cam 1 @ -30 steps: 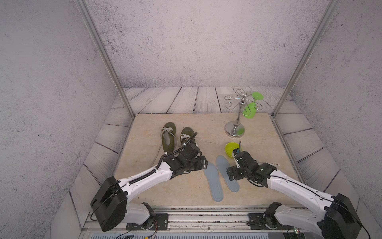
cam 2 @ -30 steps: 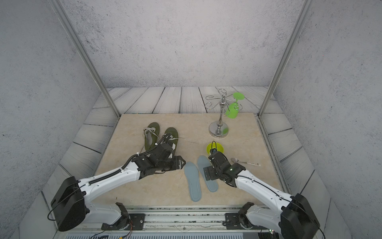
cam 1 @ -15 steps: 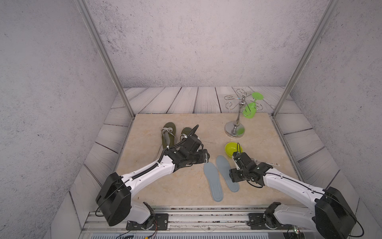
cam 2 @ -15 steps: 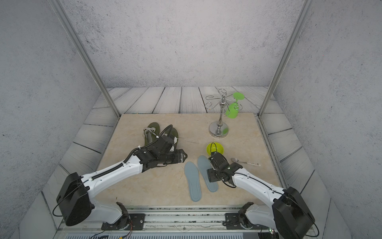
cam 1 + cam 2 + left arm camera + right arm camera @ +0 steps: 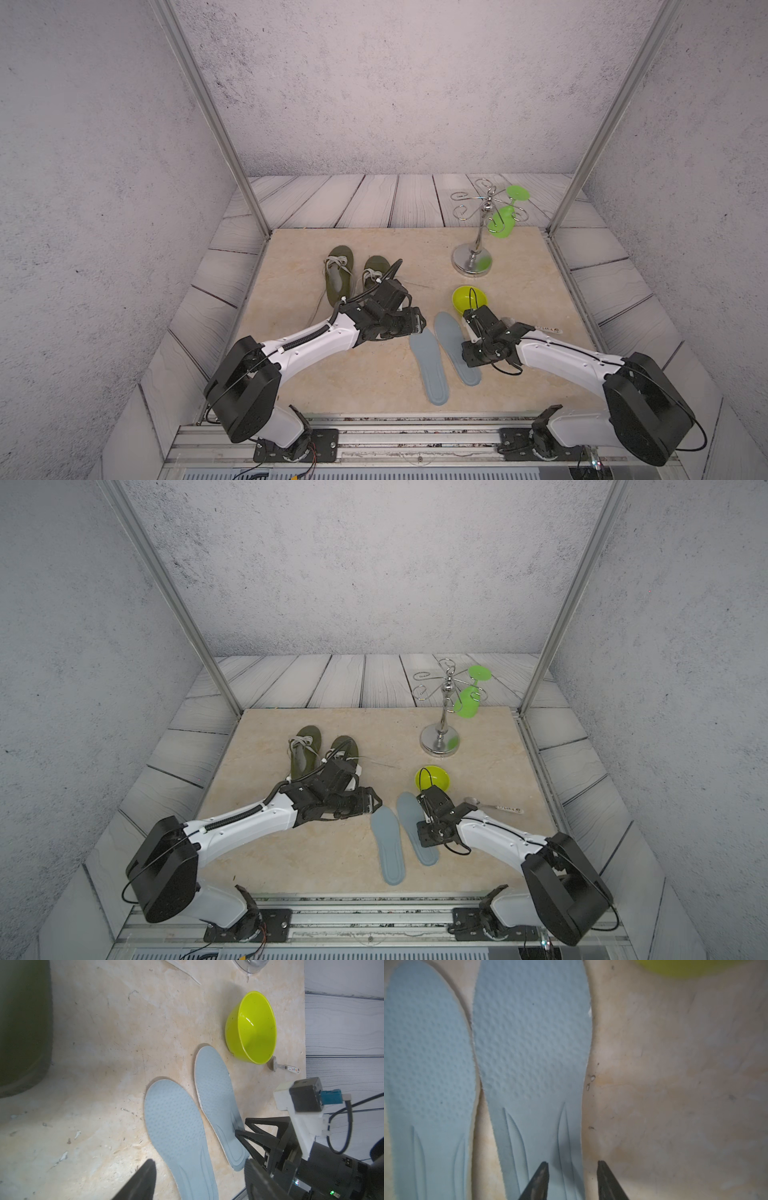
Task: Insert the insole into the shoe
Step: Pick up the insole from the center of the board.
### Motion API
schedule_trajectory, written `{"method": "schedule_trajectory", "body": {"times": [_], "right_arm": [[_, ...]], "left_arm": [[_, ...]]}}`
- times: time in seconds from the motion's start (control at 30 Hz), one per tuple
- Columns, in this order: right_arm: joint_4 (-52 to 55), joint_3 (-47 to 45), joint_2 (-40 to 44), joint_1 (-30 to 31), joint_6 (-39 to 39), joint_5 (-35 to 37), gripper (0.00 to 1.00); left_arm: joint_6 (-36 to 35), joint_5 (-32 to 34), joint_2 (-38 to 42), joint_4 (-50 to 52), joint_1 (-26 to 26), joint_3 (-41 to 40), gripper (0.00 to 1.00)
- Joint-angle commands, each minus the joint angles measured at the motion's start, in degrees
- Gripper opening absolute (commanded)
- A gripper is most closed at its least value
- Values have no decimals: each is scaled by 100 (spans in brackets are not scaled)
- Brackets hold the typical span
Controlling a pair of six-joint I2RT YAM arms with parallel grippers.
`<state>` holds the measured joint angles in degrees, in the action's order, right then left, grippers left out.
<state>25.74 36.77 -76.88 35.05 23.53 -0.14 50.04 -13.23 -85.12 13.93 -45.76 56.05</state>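
Beige stone tabletop [image 5: 365, 382], grey speckled walls [image 5: 395, 83]; right gripper [image 5: 572, 1162] jaws part-open astride insole [image 5: 529, 1043] edge, nothing clamped; left gripper [image 5: 199, 1180] wide, empty.

Three grey, speckled, plaster-like walls closed the space in: a back wall [image 5: 395, 83], a left wall [image 5: 83, 208] and a right wall [image 5: 706, 208]. Two aluminium posts, a left post [image 5: 208, 120] and a right post [image 5: 611, 120], stood at the rear corners of the worktop [image 5: 415, 249]. The worktop was a matt beige slab with marbled veining. In the left wrist view its surface [image 5: 83, 1064] showed fine scratches and small pale chips. A surround [image 5: 374, 199] of pale grey wood-grain planks ran along its back and both sides, up to the walls. A metal rail [image 5: 415, 440] lay along the near edge, with a ribbed grille [image 5: 374, 473] below it. The light was even and soft, casting only faint shadows.
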Motion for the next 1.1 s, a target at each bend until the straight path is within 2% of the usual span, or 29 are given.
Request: {"method": "schedule_trajectory", "body": {"times": [0.0,0.33,0.7,0.97,1.07], "right_arm": [[-63,14,-189,-24,-50,-151,37],[-58,102,-449,-33,-85,-231,31],[239,371,-373,-24,-286,-583,10],[420,453,-168,-24,-287,-535,0],[493,479,-7,-24,-292,-513,0]], "left_arm": [[84,-52,-50,-117,14,-24,70],[72,-100,-137,-141,14,-25,70],[198,-109,-224,-284,14,-178,69],[264,-164,-222,-346,14,-208,69],[294,-162,-181,-382,14,-235,69]]}}
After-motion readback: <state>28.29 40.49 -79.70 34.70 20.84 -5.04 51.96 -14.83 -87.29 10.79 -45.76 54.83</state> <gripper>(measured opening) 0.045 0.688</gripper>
